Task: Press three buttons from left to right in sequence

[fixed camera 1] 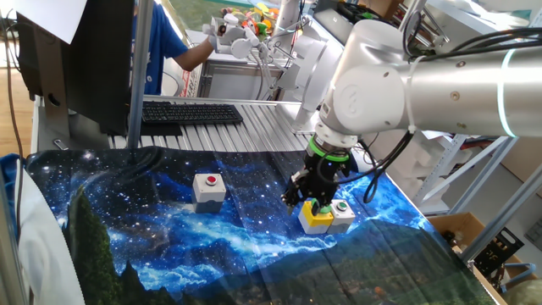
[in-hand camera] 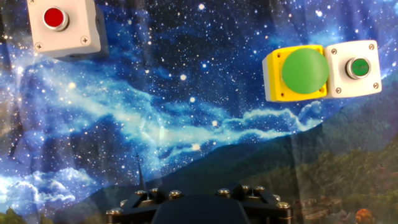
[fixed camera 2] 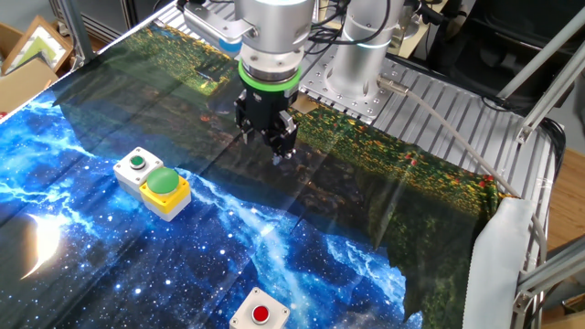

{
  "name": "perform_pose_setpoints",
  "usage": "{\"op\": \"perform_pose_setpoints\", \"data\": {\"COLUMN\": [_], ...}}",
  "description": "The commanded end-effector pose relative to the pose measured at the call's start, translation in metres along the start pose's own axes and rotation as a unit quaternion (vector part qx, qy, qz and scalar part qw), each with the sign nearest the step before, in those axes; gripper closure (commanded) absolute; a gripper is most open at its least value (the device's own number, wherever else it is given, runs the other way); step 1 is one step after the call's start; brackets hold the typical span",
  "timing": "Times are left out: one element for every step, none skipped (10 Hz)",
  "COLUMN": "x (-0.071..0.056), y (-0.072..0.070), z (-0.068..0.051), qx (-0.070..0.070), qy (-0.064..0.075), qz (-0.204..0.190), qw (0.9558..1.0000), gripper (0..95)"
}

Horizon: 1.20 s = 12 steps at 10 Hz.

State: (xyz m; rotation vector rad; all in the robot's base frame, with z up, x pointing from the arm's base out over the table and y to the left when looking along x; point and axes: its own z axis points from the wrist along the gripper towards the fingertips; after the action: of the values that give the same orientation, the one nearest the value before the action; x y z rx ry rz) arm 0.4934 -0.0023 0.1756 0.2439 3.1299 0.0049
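The grey box with the red button [in-hand camera: 61,26] sits apart from the other two switches, out on the galaxy-print cloth [in-hand camera: 186,124] that covers the bench. The yellow box with the large green dome [in-hand camera: 297,72] and the small grey box with the tiny green button [in-hand camera: 355,68] stand touching side by side. In the other fixed view that pair lies toward the left edge of the cloth and the red one near the front edge.

The pincer [fixed camera 2: 277,144] hangs above the cloth, pointing down, touching none of the boxes; it holds nothing. Whether its fingers are spread or closed, I cannot tell, since no view shows the tips clearly.

Behind the cloth, a black keyboard [fixed camera 1: 191,113] rests on the ribbed metal of the bench [fixed camera 1: 254,131].
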Motion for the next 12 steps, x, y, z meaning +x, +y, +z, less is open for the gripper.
{"op": "perform_pose_setpoints", "data": {"x": [0.001,0.001,0.001,0.001,0.001,0.001,0.001,0.001,0.0,-0.001,-0.01,-0.02], "y": [0.0,0.0,0.0,0.0,0.0,0.0,0.0,0.0,-0.001,-0.001,-0.007,-0.017], "z": [-0.001,-0.001,-0.001,-0.001,-0.001,-0.001,-0.001,-0.002,-0.002,-0.002,-0.004,-0.003], "qx": [-0.002,-0.002,0.0,0.0,0.0,0.001,0.001,0.001,0.001,0.001,0.005,0.007], "qy": [0.001,0.001,0.0,0.0,0.0,0.0,-0.001,-0.002,-0.005,-0.007,-0.009,-0.01], "qz": [0.001,0.003,0.005,0.007,0.007,0.006,0.004,-0.001,-0.005,-0.007,-0.012,-0.021], "qw": [1.0,1.0,1.0,1.0,1.0,1.0,1.0,1.0,1.0,1.0,0.9999,0.9997], "gripper": [38.0,38.0,38.0,38.0,38.0,38.0,38.0,38.0,38.0,38.0,38.0,38.0]}}
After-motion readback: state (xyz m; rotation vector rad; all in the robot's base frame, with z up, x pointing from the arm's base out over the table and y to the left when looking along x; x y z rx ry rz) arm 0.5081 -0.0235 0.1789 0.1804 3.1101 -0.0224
